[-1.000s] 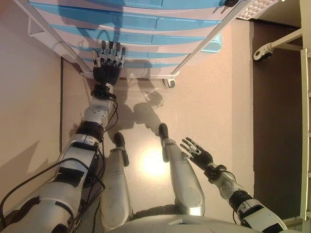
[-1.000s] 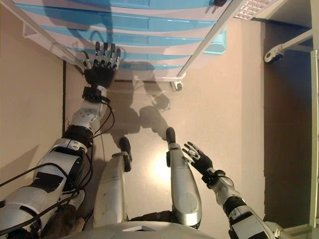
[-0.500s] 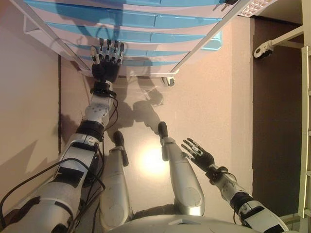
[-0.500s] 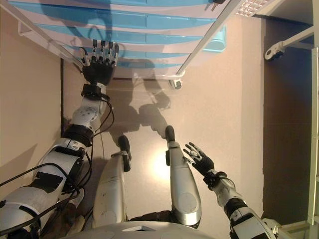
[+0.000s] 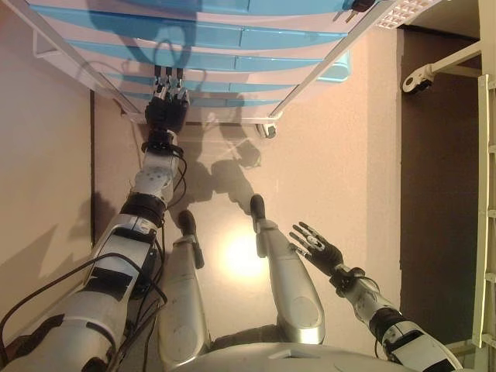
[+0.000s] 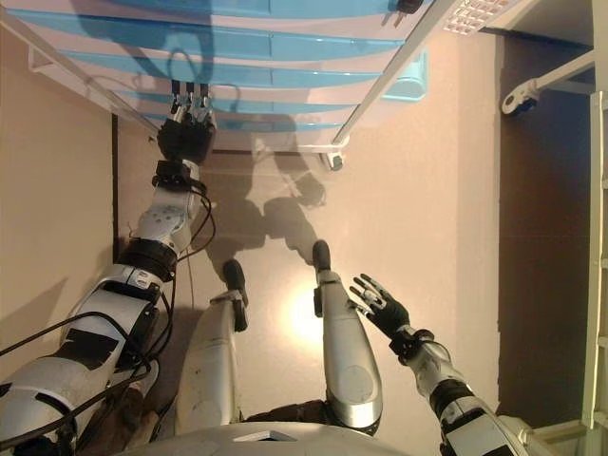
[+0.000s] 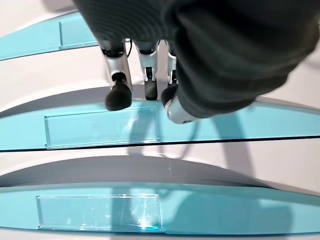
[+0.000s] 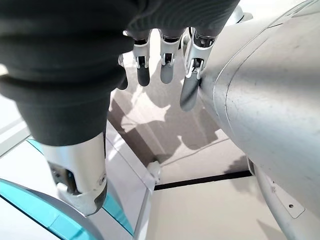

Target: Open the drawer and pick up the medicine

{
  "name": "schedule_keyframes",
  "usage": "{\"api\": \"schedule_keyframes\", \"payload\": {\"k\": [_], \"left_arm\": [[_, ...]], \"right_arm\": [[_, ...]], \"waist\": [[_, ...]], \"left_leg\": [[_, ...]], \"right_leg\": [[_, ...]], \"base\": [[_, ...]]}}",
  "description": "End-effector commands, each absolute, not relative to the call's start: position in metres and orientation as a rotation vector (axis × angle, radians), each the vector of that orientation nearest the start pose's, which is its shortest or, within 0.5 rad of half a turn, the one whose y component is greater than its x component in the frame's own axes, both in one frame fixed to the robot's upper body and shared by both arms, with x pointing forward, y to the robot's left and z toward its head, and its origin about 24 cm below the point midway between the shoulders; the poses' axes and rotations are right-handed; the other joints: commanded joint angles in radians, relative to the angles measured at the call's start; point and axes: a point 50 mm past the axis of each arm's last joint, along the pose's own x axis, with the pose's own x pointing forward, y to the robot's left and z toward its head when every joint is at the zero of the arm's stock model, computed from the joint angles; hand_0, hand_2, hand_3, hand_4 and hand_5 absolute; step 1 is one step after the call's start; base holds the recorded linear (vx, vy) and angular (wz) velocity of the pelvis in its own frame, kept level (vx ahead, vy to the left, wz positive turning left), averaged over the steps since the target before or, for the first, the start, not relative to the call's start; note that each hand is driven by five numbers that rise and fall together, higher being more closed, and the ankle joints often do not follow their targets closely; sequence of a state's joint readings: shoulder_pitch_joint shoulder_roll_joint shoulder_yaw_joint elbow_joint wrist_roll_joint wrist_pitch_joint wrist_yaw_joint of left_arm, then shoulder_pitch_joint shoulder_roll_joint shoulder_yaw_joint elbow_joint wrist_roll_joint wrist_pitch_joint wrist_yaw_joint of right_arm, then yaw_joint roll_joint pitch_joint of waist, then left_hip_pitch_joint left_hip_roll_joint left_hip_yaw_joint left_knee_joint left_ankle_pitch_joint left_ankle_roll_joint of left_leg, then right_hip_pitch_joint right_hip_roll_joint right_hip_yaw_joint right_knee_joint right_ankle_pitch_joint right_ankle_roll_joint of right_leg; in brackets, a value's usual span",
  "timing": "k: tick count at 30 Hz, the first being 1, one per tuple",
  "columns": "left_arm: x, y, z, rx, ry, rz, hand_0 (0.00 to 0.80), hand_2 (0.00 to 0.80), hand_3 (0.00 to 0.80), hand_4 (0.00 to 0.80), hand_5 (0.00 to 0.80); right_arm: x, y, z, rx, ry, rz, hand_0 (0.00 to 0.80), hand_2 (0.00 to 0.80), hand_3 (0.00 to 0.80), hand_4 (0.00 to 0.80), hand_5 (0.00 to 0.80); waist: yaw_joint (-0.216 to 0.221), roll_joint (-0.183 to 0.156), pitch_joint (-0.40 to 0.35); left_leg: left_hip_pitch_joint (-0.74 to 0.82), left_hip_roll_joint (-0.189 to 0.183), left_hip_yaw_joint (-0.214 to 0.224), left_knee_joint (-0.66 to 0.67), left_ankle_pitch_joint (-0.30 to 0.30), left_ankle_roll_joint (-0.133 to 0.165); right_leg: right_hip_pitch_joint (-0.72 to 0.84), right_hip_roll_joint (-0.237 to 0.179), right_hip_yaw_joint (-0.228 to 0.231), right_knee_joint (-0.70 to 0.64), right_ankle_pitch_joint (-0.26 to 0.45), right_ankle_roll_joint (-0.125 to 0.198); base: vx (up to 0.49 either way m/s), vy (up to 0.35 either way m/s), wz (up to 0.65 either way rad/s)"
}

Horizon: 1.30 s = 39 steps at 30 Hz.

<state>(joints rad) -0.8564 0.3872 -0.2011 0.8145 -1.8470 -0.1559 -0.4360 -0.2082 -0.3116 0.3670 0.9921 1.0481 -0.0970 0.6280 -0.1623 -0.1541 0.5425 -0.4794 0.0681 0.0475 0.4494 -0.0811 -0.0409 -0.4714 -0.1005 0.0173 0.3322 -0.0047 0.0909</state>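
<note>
A white-framed drawer unit (image 5: 316, 68) with several pale blue translucent drawers stands ahead on castors. All its drawers are closed. My left hand (image 5: 165, 113) reaches to a lower drawer (image 5: 232, 77). Its fingers (image 7: 119, 95) are partly curled and close together, with their dark tips on the upper lip of that drawer's front (image 7: 225, 125). My right hand (image 5: 316, 248) hangs low at the right beside my leg, open and empty, with fingers (image 8: 162, 70) spread. No medicine shows in any view.
A castor (image 5: 269, 130) of the drawer unit rests on the beige floor. Another castor on a white bar (image 5: 415, 80) and a white frame (image 5: 487, 194) stand at the right over darker floor. A dark seam (image 5: 92, 170) runs along the floor at the left.
My left hand has stayed at the drawer fronts. Its fingers have drawn together and their tips now rest on a lower drawer. The right hand has stayed put.
</note>
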Motion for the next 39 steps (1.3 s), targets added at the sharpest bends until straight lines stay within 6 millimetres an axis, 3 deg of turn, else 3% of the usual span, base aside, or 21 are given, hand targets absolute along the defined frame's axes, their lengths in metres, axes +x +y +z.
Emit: {"api": "schedule_keyframes", "payload": {"k": [1, 9, 13, 27, 32, 39], "left_arm": [[0.374, 0.158, 0.294, -1.134, -0.787, -0.878, 0.800, 0.800, 0.800, 0.800, 0.800], [0.375, 0.166, 0.272, -1.134, -0.767, -0.873, 0.800, 0.800, 0.800, 0.800, 0.800], [0.376, 0.171, 0.246, -1.153, -0.715, -0.851, 0.800, 0.800, 0.800, 0.800, 0.800], [0.352, 0.182, 0.124, -1.257, -0.493, -0.743, 0.800, 0.800, 0.800, 0.800, 0.800], [0.329, 0.179, 0.076, -1.304, -0.404, -0.710, 0.800, 0.800, 0.800, 0.800, 0.800], [0.292, 0.175, 0.024, -1.374, -0.312, -0.658, 0.800, 0.800, 0.800, 0.800, 0.800]], "right_arm": [[0.179, -0.193, -0.112, 0.659, 0.674, 0.330, 0.000, 0.000, 0.000, 0.000, 0.000], [0.178, -0.194, -0.112, 0.665, 0.673, 0.311, 0.000, 0.000, 0.000, 0.000, 0.000], [0.178, -0.196, -0.112, 0.657, 0.670, 0.306, 0.000, 0.000, 0.000, 0.000, 0.000], [0.181, -0.192, -0.111, 0.646, 0.658, 0.285, 0.000, 0.000, 0.000, 0.000, 0.000], [0.182, -0.192, -0.110, 0.648, 0.655, 0.272, 0.000, 0.000, 0.000, 0.000, 0.000], [0.184, -0.194, -0.108, 0.637, 0.641, 0.259, 0.000, 0.000, 0.000, 0.000, 0.000]], "waist": [[0.028, 0.029, -0.023], [0.043, 0.036, -0.023], [0.053, 0.044, -0.023], [0.100, 0.061, -0.023], [0.121, 0.065, -0.023], [0.153, 0.073, -0.023]], "left_leg": [[-0.028, -0.036, 0.034, 0.023, -0.038, 0.014], [0.005, -0.039, 0.025, -0.004, -0.027, 0.007], [0.021, -0.040, 0.016, -0.020, -0.017, 0.004], [0.077, -0.048, -0.025, -0.086, 0.019, -0.002], [0.091, -0.047, -0.046, -0.096, 0.028, -0.005], [0.102, -0.048, -0.077, -0.120, 0.043, -0.004]], "right_leg": [[0.017, 0.034, -0.033, -0.081, 0.069, -0.023], [0.048, 0.034, -0.047, -0.090, 0.060, -0.025], [0.062, 0.035, -0.057, -0.091, 0.054, -0.026], [0.115, 0.045, -0.103, -0.101, 0.036, -0.028], [0.135, 0.049, -0.125, -0.108, 0.034, -0.031], [0.148, 0.053, -0.155, -0.111, 0.028, -0.034]], "base": [[0.000, 0.000, 0.00], [0.000, 0.000, 0.00], [0.000, 0.000, 0.00], [-0.008, -0.026, 0.07], [-0.009, -0.046, 0.09], [-0.011, -0.036, 0.12]]}}
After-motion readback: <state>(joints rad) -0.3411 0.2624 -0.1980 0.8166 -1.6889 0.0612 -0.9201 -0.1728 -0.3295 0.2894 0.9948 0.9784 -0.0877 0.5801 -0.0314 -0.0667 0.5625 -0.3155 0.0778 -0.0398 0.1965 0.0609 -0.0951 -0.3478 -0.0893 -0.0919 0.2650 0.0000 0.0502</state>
